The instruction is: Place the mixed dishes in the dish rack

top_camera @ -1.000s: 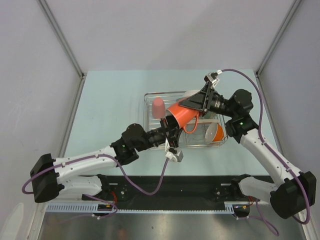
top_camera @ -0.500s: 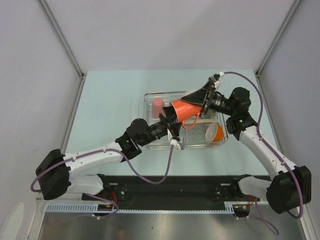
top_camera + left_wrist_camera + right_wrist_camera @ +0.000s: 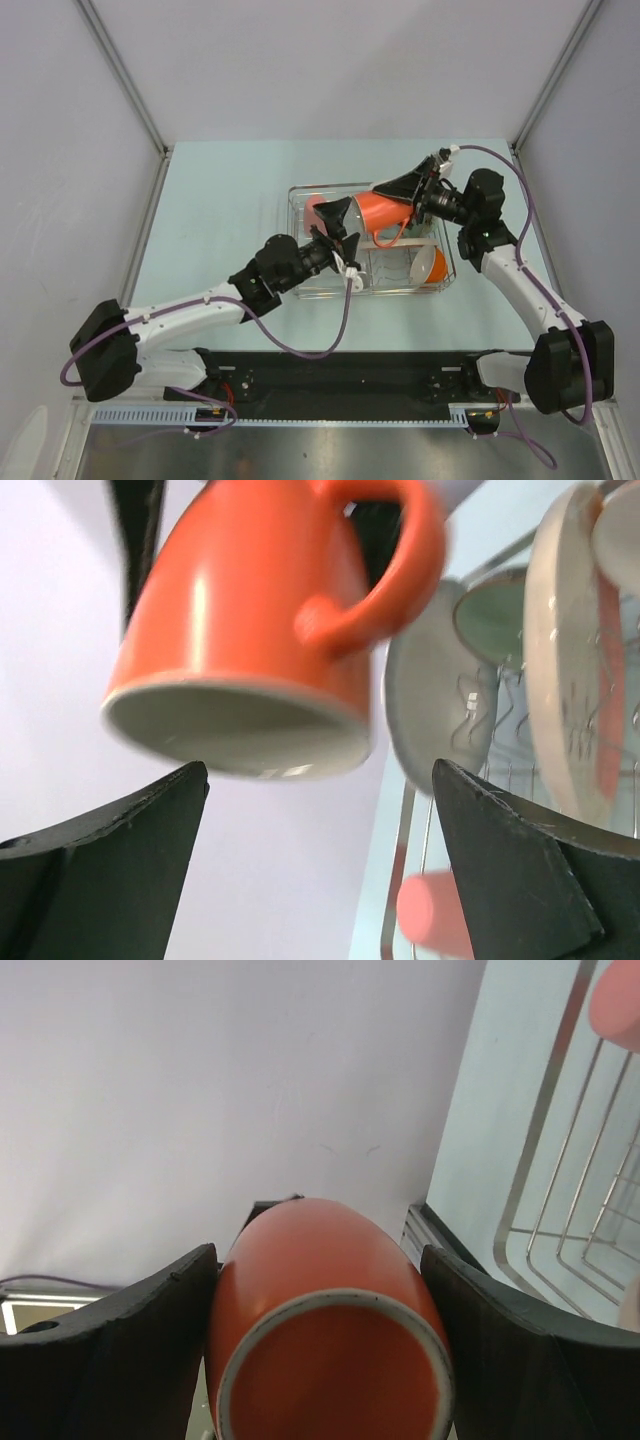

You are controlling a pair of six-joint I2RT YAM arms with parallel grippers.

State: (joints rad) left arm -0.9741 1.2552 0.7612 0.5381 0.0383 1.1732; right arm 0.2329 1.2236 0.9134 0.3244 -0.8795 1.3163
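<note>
Teal surface (image 3: pixel 220 220), centre frame: your right hand (image 3: pixel 318 1270) grips orange mug (image 3: pixel 382 212) over dish rack (image 3: pixel 330 187); left hand (image 3: pixel 335 215) gapes empty. Next, likely: seat mug.

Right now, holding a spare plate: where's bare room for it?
Bare table left of the dish rack and beyond it. Crowded over the rack: the right pincer holds the orange mug, left pincer beside it, pink cup and orange bowl inside.

Pale green table (image 3: pixel 220 205); dish rack (image 3: pixel 395 290) atop
</note>
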